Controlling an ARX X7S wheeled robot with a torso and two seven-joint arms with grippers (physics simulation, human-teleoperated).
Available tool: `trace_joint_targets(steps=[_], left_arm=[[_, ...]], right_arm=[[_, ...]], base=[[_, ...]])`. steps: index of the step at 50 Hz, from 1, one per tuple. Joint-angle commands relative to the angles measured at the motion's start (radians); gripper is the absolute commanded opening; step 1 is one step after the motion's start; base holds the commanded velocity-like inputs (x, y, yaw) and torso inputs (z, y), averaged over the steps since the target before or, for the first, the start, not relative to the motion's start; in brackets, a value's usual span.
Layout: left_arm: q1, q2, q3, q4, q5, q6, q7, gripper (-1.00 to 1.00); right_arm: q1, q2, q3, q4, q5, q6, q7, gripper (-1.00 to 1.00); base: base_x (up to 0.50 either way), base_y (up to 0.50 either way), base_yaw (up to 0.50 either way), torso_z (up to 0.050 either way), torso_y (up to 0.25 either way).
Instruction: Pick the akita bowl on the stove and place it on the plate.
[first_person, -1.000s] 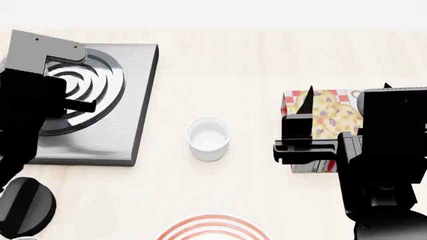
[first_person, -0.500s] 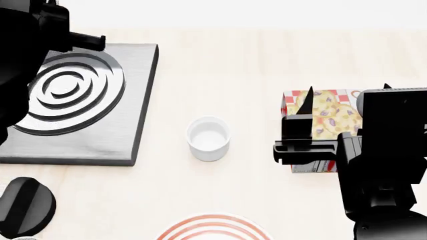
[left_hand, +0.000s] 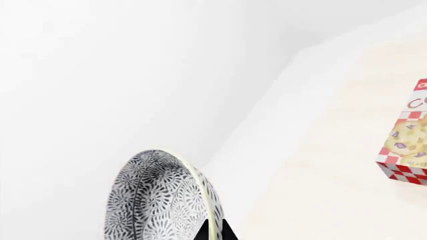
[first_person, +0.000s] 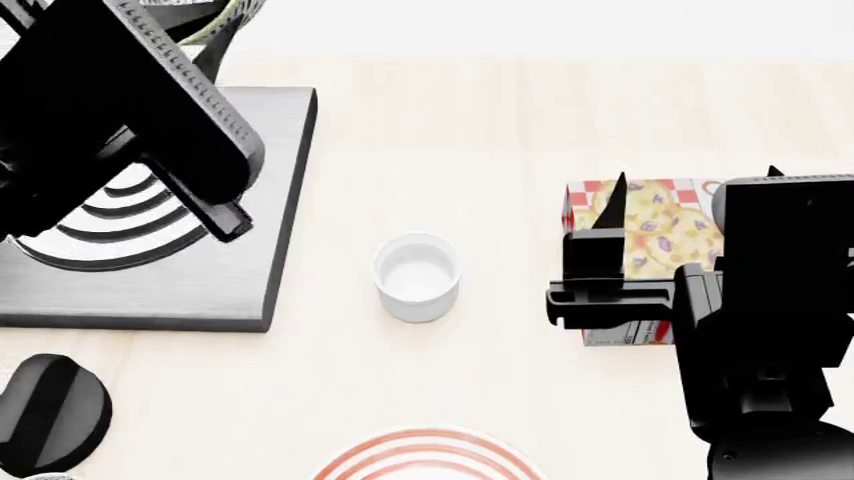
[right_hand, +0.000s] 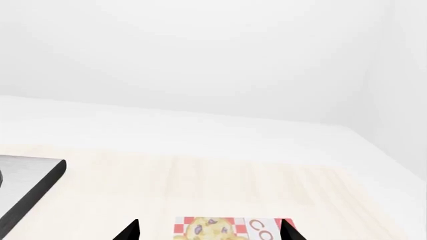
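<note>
Spreading beneath me is a pale wooden table (first_person: 534, 150), backed by a plain white wall. My stove (first_person: 267, 200) sits at the far left of it, its rings bare. The plate (first_person: 427, 455) lies at the near edge, only its red-ringed rim visible. A white cup (first_person: 418, 277) stands empty mid-table. My left wrist view shows the akita bowl (left_hand: 160, 200) lifted on edge, my left gripper (left_hand: 220, 235) pinching its rim. My right gripper (first_person: 598, 262) hovers over a cookie box (first_person: 654, 230), jaws spread.
</note>
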Motion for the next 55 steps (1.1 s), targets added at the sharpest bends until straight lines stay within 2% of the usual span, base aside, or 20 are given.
trace_joint_targets(steps=[1,31,43,55], left_arm=[[-0.055,-0.11,0.123,0.2,0.027,0.008,0.146,-1.0],[-0.148,-0.235,0.351,0.41,0.084,0.016,0.385,-1.0],[-0.197,-0.215,0.456,0.465,0.141,-0.004,0.449,-1.0],[-0.199,-0.171,0.519,0.475,0.18,-0.015,0.449,-1.0]], right_arm=[[-0.001,0.003,-0.003,0.002,0.002,-0.004,0.002,1.0],[-0.008,0.01,-0.007,0.008,0.007,-0.019,0.006,1.0],[-0.001,0.01,-0.007,0.003,0.015,-0.008,0.013,1.0],[-0.002,0.012,-0.008,0.004,0.019,-0.01,0.016,1.0]], base=[[0.0,0.0,0.0,0.0,0.0],[0.0,0.0,0.0,0.0,0.0],[0.0,0.0,0.0,0.0,0.001],[0.0,0.0,0.0,0.0,0.0]])
